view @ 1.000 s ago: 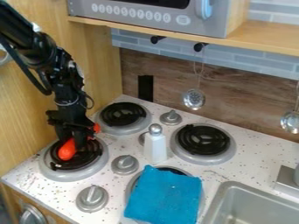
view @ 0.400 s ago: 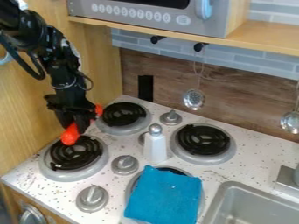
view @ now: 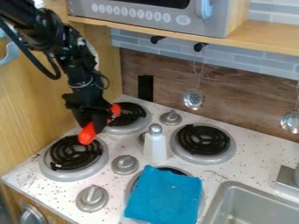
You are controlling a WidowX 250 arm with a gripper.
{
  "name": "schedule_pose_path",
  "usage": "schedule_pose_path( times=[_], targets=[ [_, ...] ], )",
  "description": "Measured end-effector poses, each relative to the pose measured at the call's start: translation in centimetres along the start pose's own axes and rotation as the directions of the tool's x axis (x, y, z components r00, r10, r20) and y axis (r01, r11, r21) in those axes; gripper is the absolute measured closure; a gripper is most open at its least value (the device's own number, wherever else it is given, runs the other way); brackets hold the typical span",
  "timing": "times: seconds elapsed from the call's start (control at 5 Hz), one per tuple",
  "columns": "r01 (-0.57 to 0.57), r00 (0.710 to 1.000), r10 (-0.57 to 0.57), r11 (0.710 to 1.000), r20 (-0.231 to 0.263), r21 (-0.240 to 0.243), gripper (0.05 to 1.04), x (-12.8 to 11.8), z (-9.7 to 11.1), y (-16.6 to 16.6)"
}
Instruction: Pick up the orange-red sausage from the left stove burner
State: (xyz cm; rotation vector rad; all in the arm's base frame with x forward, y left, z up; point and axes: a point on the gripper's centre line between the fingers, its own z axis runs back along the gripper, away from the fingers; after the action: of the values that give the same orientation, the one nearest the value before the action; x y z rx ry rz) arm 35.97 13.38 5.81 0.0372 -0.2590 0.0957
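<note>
A white shaker with a silver top [view: 155, 146] stood upright among the burners, partly hiding one stove knob [view: 142, 138] behind it. A blue cloth [view: 163, 196] lay over most of the front right burner [view: 133, 183], whose rim and dark coil peeked out at the edge. The sink [view: 252, 204] was at the lower right, with a metal fixture [view: 286, 180] just beside it. The wooden side wall [view: 29, 113] rose to the left of the stove, and a microwave [view: 140, 14] sat on the shelf [view: 265, 36] above.

There were four burners in all, three of them uncovered, and four grey knobs. Two metal utensils hung at the back wall, a perforated one [view: 194, 99] and another [view: 290, 121] at the right edge; two black hooks [view: 158, 39] jutted out under the shelf. There was one shaker and one cloth.

The gripper [view: 92, 127] was closed on a single orange-red object [view: 87, 135], held at a slant above the gap between the two left burners [view: 76, 154]. The object was long, with a smooth, rounded lower end; its other end stuck out on the gripper's far side, and its middle was hidden by the fingers.
</note>
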Motion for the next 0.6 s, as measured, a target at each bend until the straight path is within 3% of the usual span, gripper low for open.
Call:
schedule_pose_path(
  times=[0.2, 0.4, 0.6],
  targets=[
    [0.005, 1.0, -0.005, 1.0, 0.0, -0.007, 0.565, 0.2, -0.3, -0.6],
    [-0.021, 0.999, 0.02, 0.999, -0.028, -0.045, 0.565, 0.1, -2.2, -1.6],
    [-0.051, 0.998, 0.049, 0.997, -0.039, -0.05, 0.565, 0.1, -3.1, -1.6]
  ],
)
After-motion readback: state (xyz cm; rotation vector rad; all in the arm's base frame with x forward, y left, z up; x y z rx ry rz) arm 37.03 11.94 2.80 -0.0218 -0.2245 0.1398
